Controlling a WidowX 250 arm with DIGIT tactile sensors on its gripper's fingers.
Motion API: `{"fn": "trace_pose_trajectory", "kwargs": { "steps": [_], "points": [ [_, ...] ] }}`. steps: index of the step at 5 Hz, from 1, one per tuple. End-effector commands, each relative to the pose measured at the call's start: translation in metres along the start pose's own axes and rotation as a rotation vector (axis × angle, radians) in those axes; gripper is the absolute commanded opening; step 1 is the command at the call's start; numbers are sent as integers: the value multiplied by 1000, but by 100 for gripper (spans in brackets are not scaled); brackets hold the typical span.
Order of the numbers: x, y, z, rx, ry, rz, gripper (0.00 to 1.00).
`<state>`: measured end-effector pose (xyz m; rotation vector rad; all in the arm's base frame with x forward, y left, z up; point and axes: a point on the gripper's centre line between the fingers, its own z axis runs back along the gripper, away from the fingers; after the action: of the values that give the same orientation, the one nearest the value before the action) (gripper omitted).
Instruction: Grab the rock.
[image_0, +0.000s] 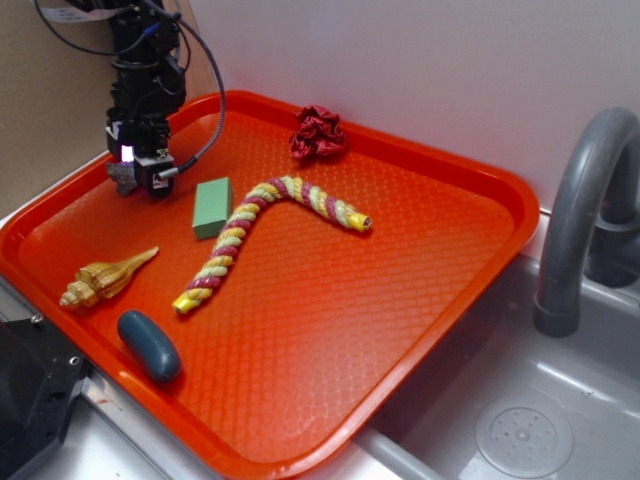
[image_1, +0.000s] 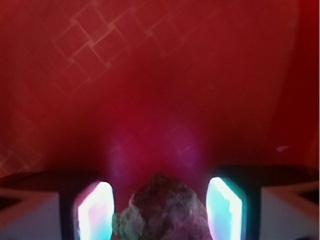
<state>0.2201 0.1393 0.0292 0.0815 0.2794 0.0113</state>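
Upper left of the tray (image_0: 470, 290), the pincer (image_0: 140, 172) is down with its fingers (image_1: 95, 212) spread either side of the rock (image_1: 167, 212), gripping it; lifting remains

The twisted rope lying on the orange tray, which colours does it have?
The twisted rope is striped yellow, dark red and pale cream-green. It shows best in the exterior view.

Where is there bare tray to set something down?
Widest free patch: right half of the tray, between the rope and the sink-side rim. Crowded: left side, with gripper over the rock, green block, seashell, blue oval.
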Motion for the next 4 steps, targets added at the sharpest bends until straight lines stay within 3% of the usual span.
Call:
{"fn": "trace_pose_trajectory", "kwargs": {
  "steps": [1, 4],
  "points": [
    [-2, -56, 104, 82, -293, -18, 0],
    [-32, -108, 180, 117, -436, -14, 0]
  ]
}}
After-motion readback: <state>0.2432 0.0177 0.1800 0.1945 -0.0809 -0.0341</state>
